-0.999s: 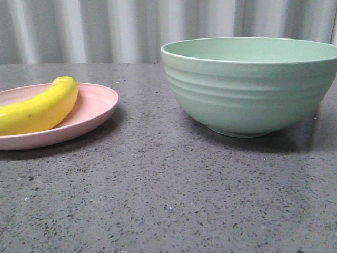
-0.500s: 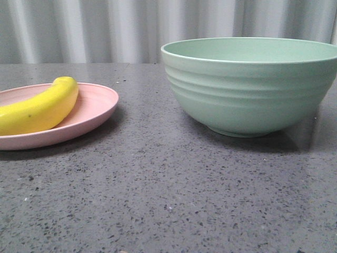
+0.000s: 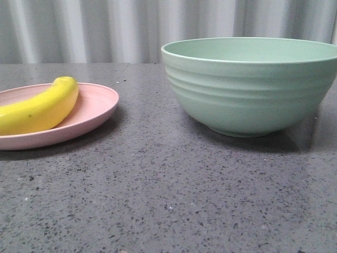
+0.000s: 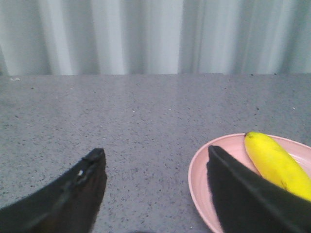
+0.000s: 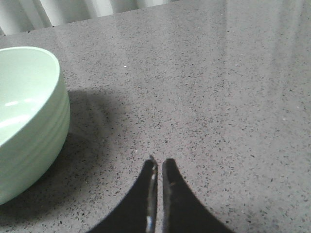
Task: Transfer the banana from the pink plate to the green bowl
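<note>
While the left tool (image 4: 153,167) hangs spread, the glossy banana (image 3: 39,108) at nine o'clock could slip; the right tool (image 5: 158,165) is pressed together.

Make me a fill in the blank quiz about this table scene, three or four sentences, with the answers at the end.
1. The banana lies on the pink ____.
2. The green bowl holds ____.
3. The left gripper has its fingers ____, with nothing between them.
4. The right gripper has its fingers ____, beside the green bowl.

Missing words: plate; nothing; open; shut
</note>
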